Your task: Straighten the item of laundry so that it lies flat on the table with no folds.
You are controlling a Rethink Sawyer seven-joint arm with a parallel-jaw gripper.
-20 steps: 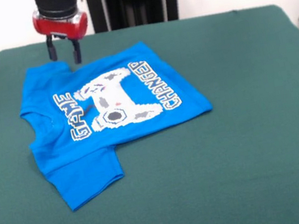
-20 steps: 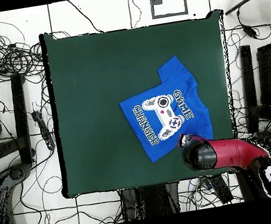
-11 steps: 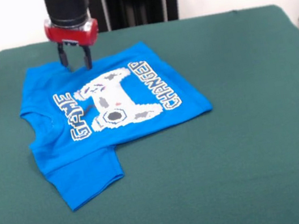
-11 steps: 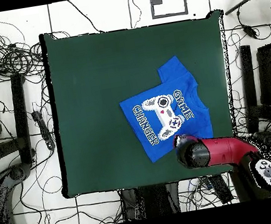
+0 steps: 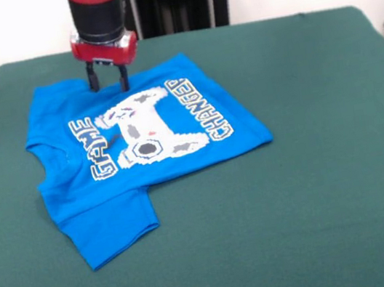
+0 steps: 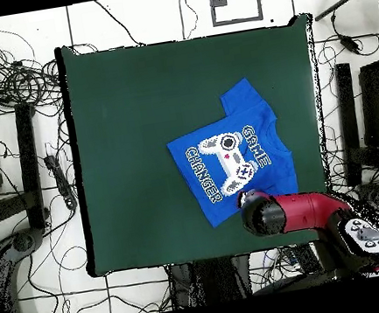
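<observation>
green table [image 5: 314,167] bears the blue shirt [image 5: 139,137] — one sleeve hidden — gripper [image 5: 108,80] jaws apart at its edge.

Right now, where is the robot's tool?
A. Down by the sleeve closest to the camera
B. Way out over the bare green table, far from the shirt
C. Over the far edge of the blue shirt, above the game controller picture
C: in the front view the tool hangs over the far edge of the blue shirt, just beyond the game controller print, its two fingers apart.
</observation>
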